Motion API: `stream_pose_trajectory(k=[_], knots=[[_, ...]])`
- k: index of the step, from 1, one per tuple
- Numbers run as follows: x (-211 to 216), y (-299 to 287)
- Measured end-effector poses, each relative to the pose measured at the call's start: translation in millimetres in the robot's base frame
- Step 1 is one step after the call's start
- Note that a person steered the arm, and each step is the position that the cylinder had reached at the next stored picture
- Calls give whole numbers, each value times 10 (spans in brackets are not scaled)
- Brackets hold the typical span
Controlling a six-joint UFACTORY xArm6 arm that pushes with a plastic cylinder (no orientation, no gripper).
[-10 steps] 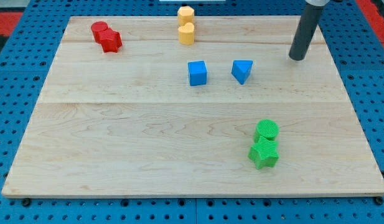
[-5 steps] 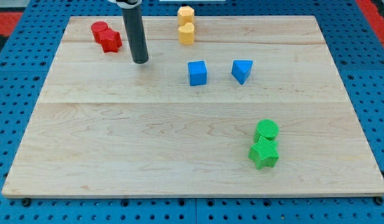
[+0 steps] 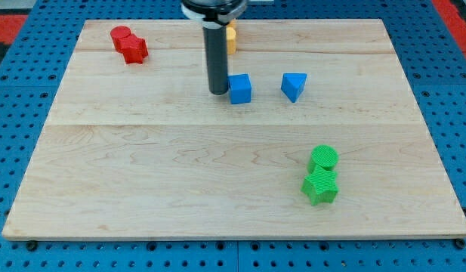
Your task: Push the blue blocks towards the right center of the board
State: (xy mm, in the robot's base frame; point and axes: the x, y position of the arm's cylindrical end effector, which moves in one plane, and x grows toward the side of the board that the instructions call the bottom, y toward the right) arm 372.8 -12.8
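The blue cube (image 3: 240,88) sits a little above the middle of the wooden board (image 3: 142,174), and the blue triangular block (image 3: 294,85) lies to its right at about the same height, the two well apart with bare wood between them. Both are in the upper half of the board, left of its right edge. My tip (image 3: 218,92) stands on the board just beside the cube's left face, so close that I cannot tell whether it touches; the dark rod rises straight up from there toward the view's top. There is no gripper on this arm, so nothing opens or closes, and nothing is clamped. Behind the rod, near the board's top edge, a yellow block (image 3: 231,38) shows only partly, its shape hidden by the rod. At the top left corner of the board two red blocks touch: a red cylinder (image 3: 121,35) and, just to its lower right, a red star-like block (image 3: 134,50). In the lower right part of the board two green blocks also touch, a green cylinder (image 3: 323,159) above a green star-shaped block (image 3: 320,187). The board rests on a blue pegboard table (image 3: 21,136).
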Motion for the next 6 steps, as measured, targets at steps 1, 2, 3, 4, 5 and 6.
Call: stream_pose_trajectory(k=[1, 2, 3, 4, 5, 6], knots=[[0, 388], [0, 714], [0, 968], [0, 1236], [0, 1463], [1, 1652]])
